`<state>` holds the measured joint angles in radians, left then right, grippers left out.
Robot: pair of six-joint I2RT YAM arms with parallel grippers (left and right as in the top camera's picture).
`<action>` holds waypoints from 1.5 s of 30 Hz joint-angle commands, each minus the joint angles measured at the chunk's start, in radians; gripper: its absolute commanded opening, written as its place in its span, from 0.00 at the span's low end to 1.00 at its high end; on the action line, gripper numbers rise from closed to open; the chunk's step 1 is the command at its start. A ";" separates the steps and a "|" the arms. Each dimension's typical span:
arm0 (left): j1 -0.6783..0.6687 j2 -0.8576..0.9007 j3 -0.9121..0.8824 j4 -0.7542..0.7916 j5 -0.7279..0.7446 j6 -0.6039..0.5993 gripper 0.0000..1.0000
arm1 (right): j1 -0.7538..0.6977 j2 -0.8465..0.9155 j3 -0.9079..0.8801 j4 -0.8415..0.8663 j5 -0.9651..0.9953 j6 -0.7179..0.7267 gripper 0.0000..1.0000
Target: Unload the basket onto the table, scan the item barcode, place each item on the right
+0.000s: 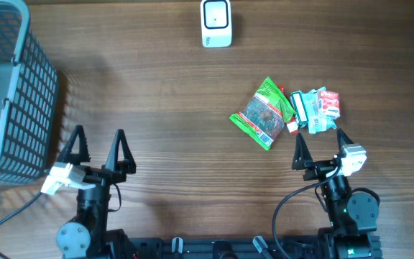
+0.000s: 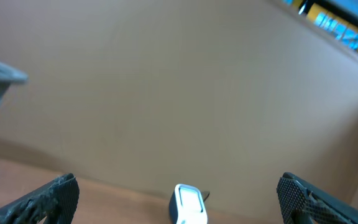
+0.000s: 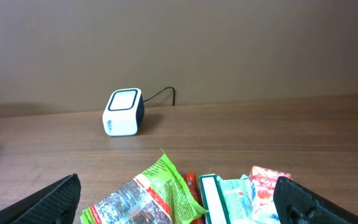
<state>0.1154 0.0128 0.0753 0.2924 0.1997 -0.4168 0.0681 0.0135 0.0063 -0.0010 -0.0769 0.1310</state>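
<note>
Table: I see a brown wood-grain top (image 1: 171, 86) running across the whole overhead view.
Room: both wrist cameras show me a plain tan wall behind the table's far edge.
Basket: a grey-blue mesh basket (image 1: 13, 93) stands at the far left, well apart from everything else.
Left gripper: the left gripper (image 1: 98, 147) sits near the front edge, just right of the basket, with its jaws spread wide and nothing between them.
Scanner: a small white scanner (image 1: 215, 23) sits at the far edge, near the middle.
Items: a green snack packet (image 1: 263, 114) lies right of centre. Just beside it are teal-and-white packs (image 1: 307, 109) and a red-and-white pack (image 1: 329, 104), and the pile is bunched together.
Label: there is a pale patch at the near end of the green packet, and I can read it as a barcode.
Right gripper: the right gripper (image 1: 322, 147) is just in front of the pile, jaws wide apart and gripping nothing.
Left wrist only: I get the basket's rim at the left edge, the scanner low in frame, and a blurred blue-and-yellow strip (image 2: 334, 25) at the top right.
Right wrist only: I can see the scanner's dark cable (image 3: 160, 94) trailing toward the wall, with the packets' far ends between my fingers (image 3: 42, 202).
</note>
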 commanded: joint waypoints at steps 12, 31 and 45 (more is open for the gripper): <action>0.005 -0.009 -0.069 -0.357 -0.053 0.152 1.00 | -0.005 -0.009 -0.001 0.003 0.018 0.000 1.00; 0.005 -0.008 -0.069 -0.357 -0.053 0.152 1.00 | -0.005 -0.009 -0.001 0.003 0.017 0.000 1.00; 0.005 -0.008 -0.069 -0.357 -0.053 0.152 1.00 | -0.005 -0.009 -0.001 0.003 0.017 0.000 1.00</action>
<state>0.1154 0.0139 0.0086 -0.0566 0.1608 -0.2890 0.0681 0.0135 0.0059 -0.0010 -0.0769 0.1310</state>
